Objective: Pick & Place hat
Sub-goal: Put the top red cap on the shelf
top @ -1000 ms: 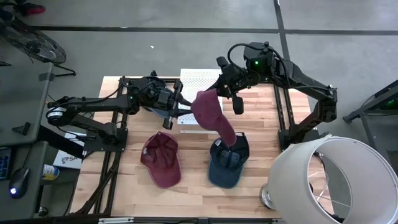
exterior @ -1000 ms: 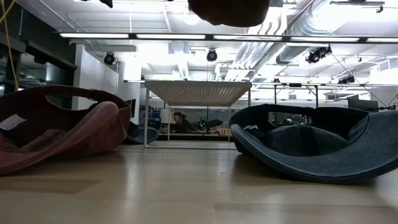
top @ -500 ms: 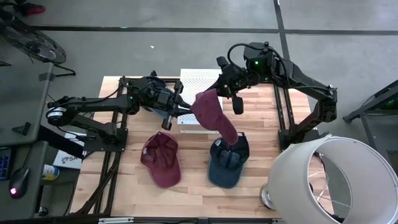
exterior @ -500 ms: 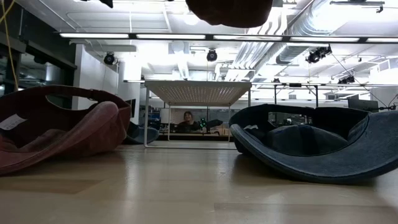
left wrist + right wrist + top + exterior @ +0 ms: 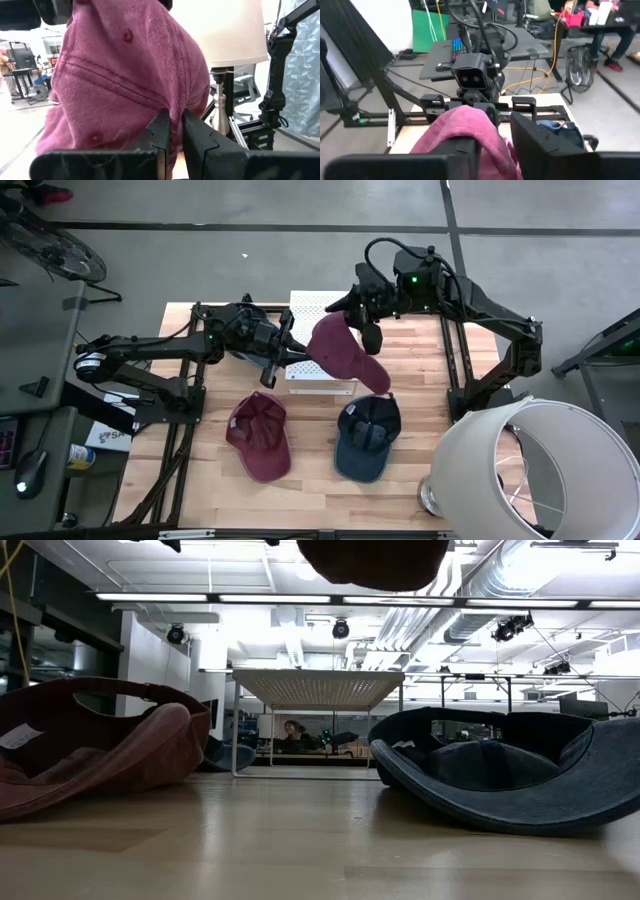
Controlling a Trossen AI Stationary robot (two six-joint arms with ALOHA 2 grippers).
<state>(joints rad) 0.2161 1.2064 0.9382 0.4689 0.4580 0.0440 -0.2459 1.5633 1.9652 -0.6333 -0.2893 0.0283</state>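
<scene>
Pink hat (image 5: 343, 352) aloft above the worktop (image 5: 310, 470), its edge pinched in the closed left claw (image 5: 297, 353) at 9 o'clock, with the right claw (image 5: 362, 320) parted around its top at 1 o'clock.

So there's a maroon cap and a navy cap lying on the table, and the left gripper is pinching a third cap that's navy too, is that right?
Not quite: the third cap is maroon, not navy. The left wrist view shows the left gripper shut on its pinkish-maroon fabric. The rest holds: in the high view a maroon cap and a navy cap lie on the table.
</scene>
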